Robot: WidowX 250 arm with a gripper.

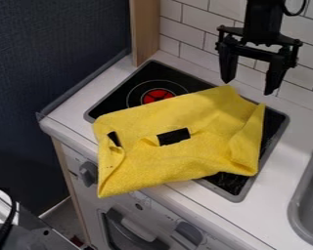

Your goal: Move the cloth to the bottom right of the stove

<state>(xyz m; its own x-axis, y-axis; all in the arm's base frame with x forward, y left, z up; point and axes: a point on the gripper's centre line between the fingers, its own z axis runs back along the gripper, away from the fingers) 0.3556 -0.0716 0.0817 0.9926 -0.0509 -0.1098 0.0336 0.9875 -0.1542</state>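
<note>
Cropped at the near edge: one oven front (123, 227), two knobs (88, 173) and one grey object (38, 229) I cannot identify. One yellow cloth (185, 114) drapes the stove (152, 69), half-hiding one burner (157, 94) — two dark patches (173, 136) unclear — and overhangs the tabletop (260, 210). My single pincer (249, 88), spread wide and empty, hangs over the far side; one sink (310, 205) is cut off right.
</note>
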